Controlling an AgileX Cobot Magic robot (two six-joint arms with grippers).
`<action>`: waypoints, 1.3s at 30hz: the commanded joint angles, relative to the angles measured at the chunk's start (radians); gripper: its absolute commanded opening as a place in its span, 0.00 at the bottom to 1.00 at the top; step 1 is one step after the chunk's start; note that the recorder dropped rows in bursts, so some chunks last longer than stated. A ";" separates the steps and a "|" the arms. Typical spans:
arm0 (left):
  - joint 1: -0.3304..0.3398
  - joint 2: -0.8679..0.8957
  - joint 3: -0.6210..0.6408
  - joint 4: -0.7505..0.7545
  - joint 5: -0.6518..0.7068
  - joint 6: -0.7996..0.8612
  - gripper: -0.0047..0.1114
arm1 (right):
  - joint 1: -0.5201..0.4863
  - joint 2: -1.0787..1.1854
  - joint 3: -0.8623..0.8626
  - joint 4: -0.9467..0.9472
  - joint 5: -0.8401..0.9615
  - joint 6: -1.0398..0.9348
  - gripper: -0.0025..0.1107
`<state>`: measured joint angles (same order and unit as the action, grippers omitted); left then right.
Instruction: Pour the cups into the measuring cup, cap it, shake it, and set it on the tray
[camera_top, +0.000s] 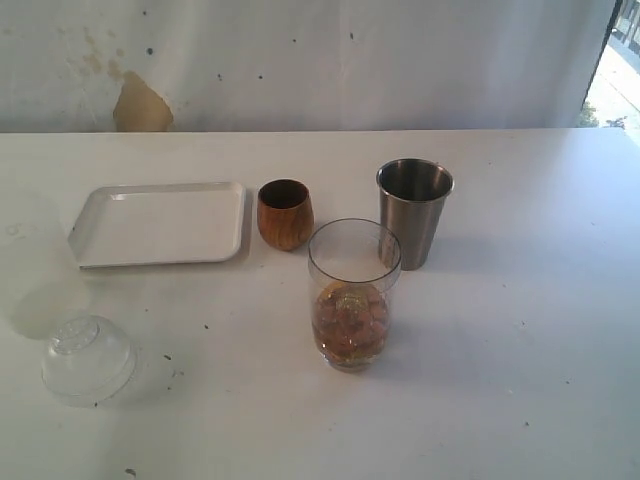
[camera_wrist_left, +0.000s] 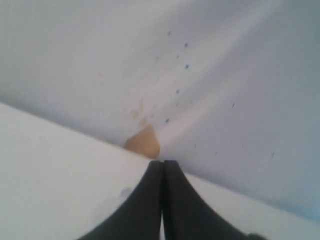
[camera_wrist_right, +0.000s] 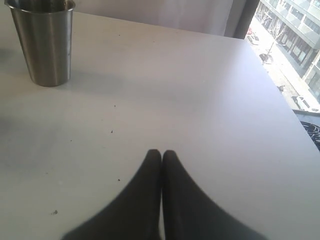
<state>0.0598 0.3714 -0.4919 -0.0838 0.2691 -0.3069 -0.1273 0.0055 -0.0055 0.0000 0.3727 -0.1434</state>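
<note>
The clear measuring cup (camera_top: 354, 290) stands mid-table with brownish pieces in its bottom. Behind it to the left sits the brown wooden cup (camera_top: 285, 214), and behind to the right the steel tumbler (camera_top: 413, 213), which the right wrist view also shows (camera_wrist_right: 44, 42). The white tray (camera_top: 160, 222) lies at the left, and the clear dome cap (camera_top: 88, 358) rests on the table at the front left. Neither arm appears in the exterior view. My left gripper (camera_wrist_left: 163, 162) is shut and empty, facing the back wall. My right gripper (camera_wrist_right: 161, 151) is shut and empty above bare table.
A white wall (camera_top: 320, 60) with a tan patch (camera_top: 140, 105) runs along the back edge of the white table (camera_top: 520, 330). A window with a street outside (camera_wrist_right: 290, 45) lies beyond the table's right edge.
</note>
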 joint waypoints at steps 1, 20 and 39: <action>-0.006 0.202 -0.172 -0.047 0.281 0.206 0.04 | -0.002 -0.006 0.005 0.000 -0.004 -0.010 0.02; -0.016 0.746 -0.218 -0.520 0.670 0.786 0.61 | -0.002 -0.006 0.005 0.000 -0.004 -0.010 0.02; -0.295 0.930 -0.256 -0.061 0.424 0.637 0.61 | -0.002 -0.006 0.005 0.000 -0.004 -0.010 0.02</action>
<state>-0.2290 1.3010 -0.7326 -0.2871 0.6937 0.4449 -0.1273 0.0055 -0.0055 0.0000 0.3727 -0.1452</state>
